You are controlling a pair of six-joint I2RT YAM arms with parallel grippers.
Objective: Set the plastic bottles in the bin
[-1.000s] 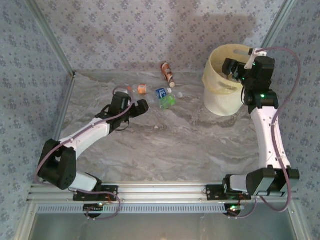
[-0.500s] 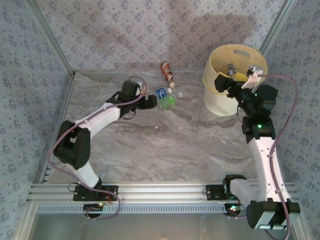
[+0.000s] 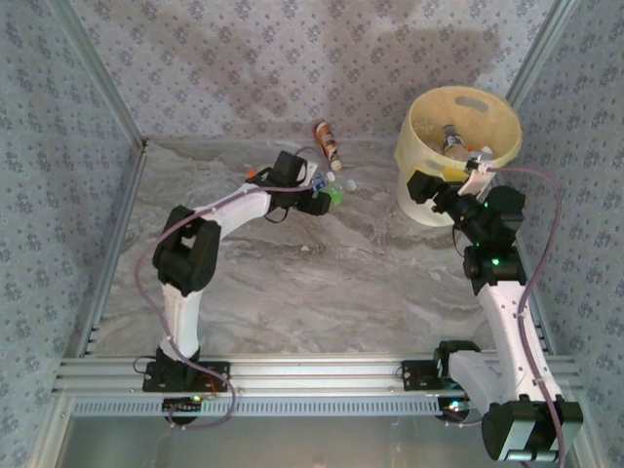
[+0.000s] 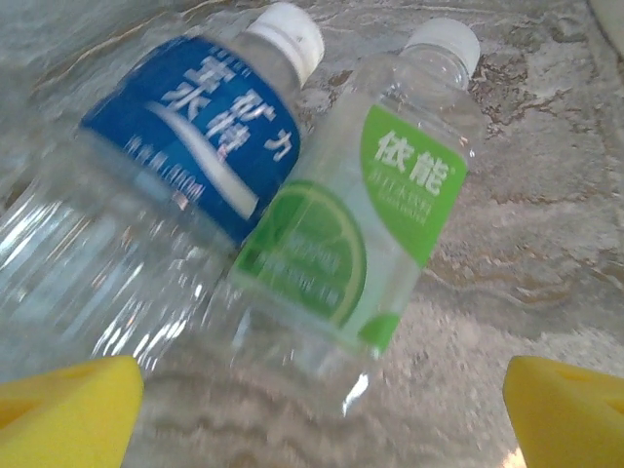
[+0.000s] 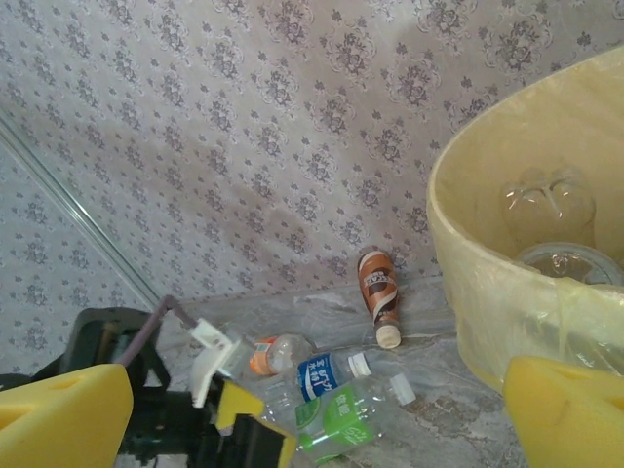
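Note:
Two clear plastic bottles lie side by side on the marble table: one with a blue label (image 4: 185, 166) and one with a green label (image 4: 370, 224). My left gripper (image 4: 322, 419) is open, its yellow pads (image 4: 68, 409) wide apart on either side of the bottles' bases. From above, the left gripper (image 3: 317, 200) sits right at the green bottle (image 3: 334, 197). A brown-labelled bottle (image 3: 329, 143) lies by the back wall, and an orange-labelled one (image 5: 268, 353) behind the left gripper. The pale yellow bin (image 3: 458, 185) holds several bottles (image 3: 453, 141). My right gripper (image 3: 421, 187) is open and empty in front of the bin.
Patterned walls close in the table at the back and sides, with metal posts in the corners. The bin (image 5: 507, 292) stands at the back right. Bare marble stretches between the two arms toward the near rail (image 3: 312, 375).
The left arm has swung right and forward until its gripper reached the blue and green bottles. The right gripper has pulled back out of the bin toward the left.

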